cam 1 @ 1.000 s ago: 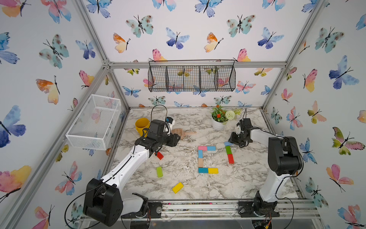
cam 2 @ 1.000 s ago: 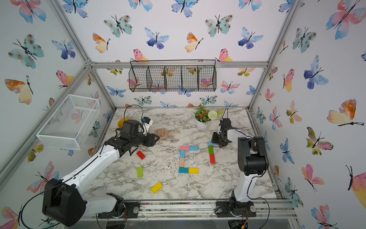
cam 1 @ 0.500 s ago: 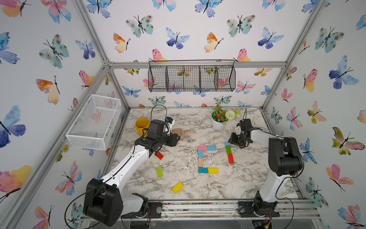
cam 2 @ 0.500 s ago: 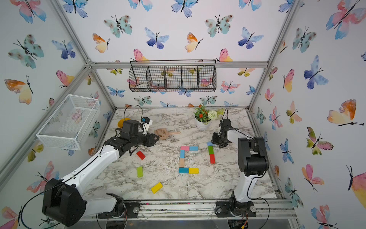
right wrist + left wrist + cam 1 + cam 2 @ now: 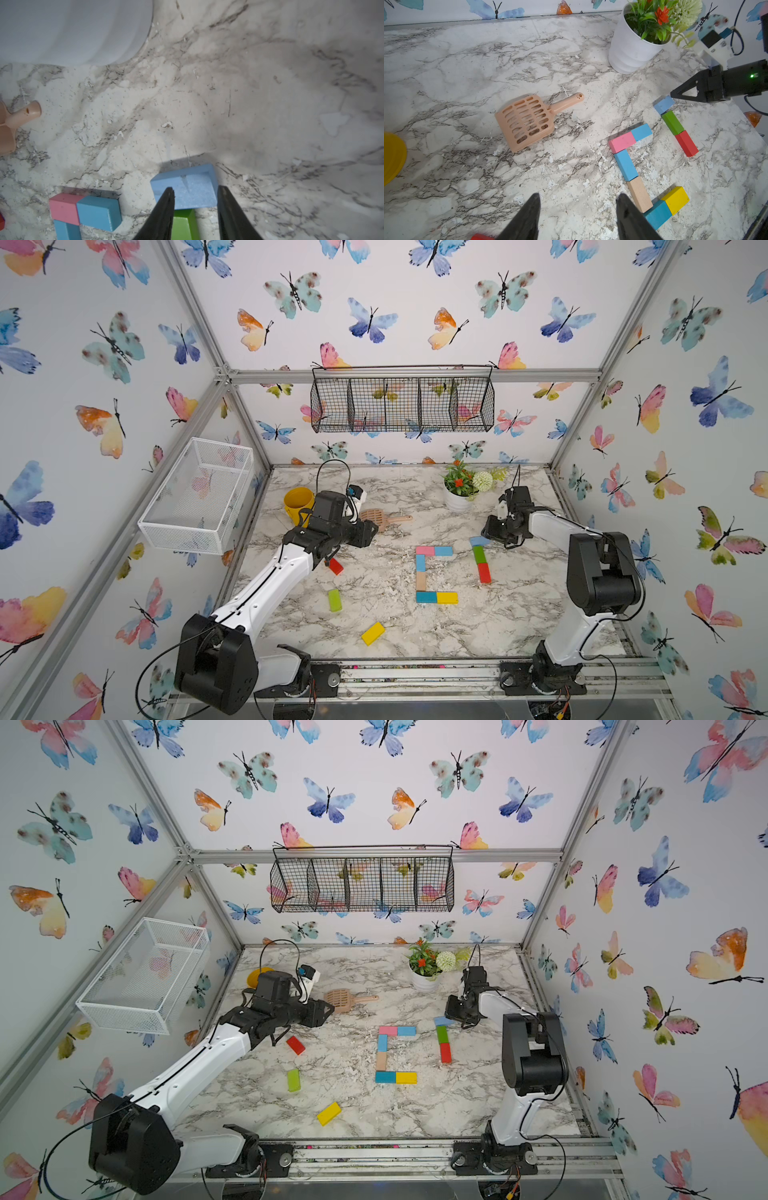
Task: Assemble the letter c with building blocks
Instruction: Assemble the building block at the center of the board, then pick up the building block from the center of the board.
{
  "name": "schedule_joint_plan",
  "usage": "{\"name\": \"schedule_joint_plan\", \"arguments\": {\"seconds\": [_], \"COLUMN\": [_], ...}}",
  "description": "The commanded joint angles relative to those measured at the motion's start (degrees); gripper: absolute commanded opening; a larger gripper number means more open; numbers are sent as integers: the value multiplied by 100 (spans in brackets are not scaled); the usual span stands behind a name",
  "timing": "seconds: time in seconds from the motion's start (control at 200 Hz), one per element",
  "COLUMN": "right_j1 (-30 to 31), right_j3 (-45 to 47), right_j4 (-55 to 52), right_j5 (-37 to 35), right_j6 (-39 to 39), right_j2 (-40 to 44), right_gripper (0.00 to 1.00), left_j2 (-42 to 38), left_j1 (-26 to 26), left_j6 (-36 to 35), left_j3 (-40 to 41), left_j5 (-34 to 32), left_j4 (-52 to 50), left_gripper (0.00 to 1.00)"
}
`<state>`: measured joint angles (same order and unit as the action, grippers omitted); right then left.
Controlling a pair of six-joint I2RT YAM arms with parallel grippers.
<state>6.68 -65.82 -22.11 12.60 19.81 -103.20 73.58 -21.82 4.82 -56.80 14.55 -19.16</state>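
The right gripper [image 5: 195, 187], jaws half-spread, sits over the light blue block [image 5: 193, 176], which lies crosswise at the end of the green block [image 5: 182, 222]; whether it is clamped I cannot tell.

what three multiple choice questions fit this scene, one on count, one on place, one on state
1. How many painted wooden blocks form the C-shaped figure? A) four B) six C) nine
2. Where does the tan slotted plastic scoop lie? A) between the yellow plastic cup and the white flower pot B) inside the cup C) on that figure
3. How is the left gripper? A) shut on the scoop B) open, empty C) shut, empty
B: two across, two down, two across. A: in both top views it lies there. B: jaws apart, nothing between.
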Motion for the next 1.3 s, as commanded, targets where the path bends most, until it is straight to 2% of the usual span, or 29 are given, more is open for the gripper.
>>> {"name": "schedule_joint_plan", "arguments": {"seconds": [0.0, 0.18, 0.25, 0.31, 0.41, 0.621, 0.806, 0.961, 1.066, 1.196, 1.296], "right_j1": [-44, -35, -18, 38, 211, 739, 1199, 1469, 1494, 1516, 1544], "right_j3": [-207, -33, 29, 41, 34, 367, 623, 701, 770, 824, 872], "right_j4": [-173, 39, 40, -36, -254, -347, -288, -182, -77, -31, -13], "right_j5": [29, 379, 513, 585, 627, 704, 774, 856, 918, 1010, 1042], "right_j6": [-56, -59, -64, -108, -215, -241, -209, -154, -59, -12, -63], "right_j2": [48, 230, 394, 526, 705, 1058, 1144, 1159, 1281, 1388, 1432], "right_gripper": [36, 24, 17, 16, 18, 20, 23, 29, 33, 33, 34], "left_j2": [43, 73, 121, 185, 279, 141, -266, -237, -304, -380, -276], "left_j1": [47, 55, 52, 54, 55, 55, 55, 204, 306, 342, 747], "left_j6": [11, 61, 238, 445, 760, 1127, 1603, 1933, 2123, 2296, 2306], "left_j3": [-194, -222, -288, -414, -587, -431, -60, 172, 372, 589, 886], "left_j5": [105, 44, 73, 60, -115, -286, -926, -1358, -1313, -1615, -1560], "left_j4": [-41, -50, -140, -371, -864, -1558, -1959, -2421, -2444, -2488, -2258], "left_gripper": [60, 59, 59, 60, 60, 58, 60, 64, 67, 73, 71]}}
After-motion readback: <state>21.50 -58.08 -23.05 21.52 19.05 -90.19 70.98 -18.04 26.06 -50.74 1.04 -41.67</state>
